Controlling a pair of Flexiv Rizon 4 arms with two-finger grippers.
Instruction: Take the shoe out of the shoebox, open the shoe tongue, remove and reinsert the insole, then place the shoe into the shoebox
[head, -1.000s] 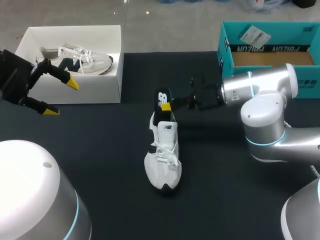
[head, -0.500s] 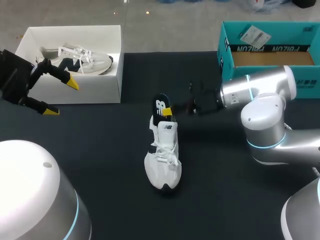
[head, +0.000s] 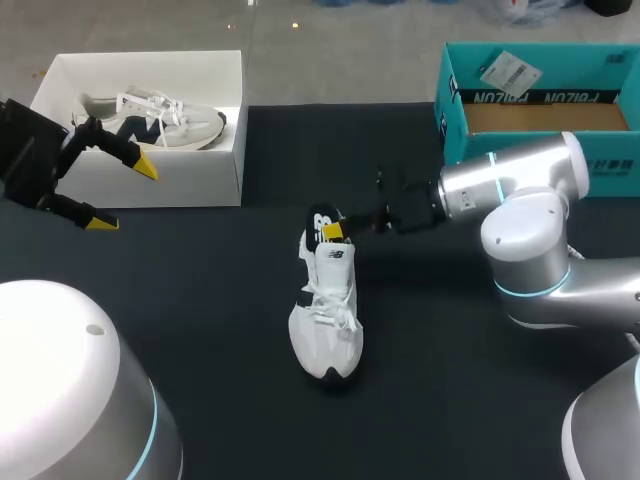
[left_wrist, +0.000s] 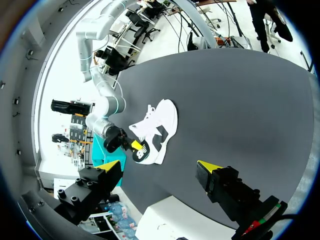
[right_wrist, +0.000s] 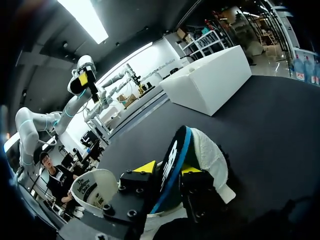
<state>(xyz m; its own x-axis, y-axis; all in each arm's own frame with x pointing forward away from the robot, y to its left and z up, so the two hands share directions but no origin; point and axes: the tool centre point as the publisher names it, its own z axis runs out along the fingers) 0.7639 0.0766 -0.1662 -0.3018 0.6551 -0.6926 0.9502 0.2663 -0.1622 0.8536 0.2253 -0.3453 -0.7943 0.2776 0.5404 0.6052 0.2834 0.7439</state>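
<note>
Black matte table (head: 200, 300): white laced sneaker (head: 327, 320) laid flat, heel end under right gripper (head: 333, 227). Open white cardboard shoebox (head: 190, 180) set just beyond left gripper (head: 122, 194). Teal cardboard box (head: 452, 120) noted behind right gripper.

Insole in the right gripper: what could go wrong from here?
The right gripper pinches the insole, which stands out of the heel of the shoe; it could fold or slip. Nothing steadies the shoe: the left gripper hangs open by the white shoebox, so a push may slide or tip it.
</note>
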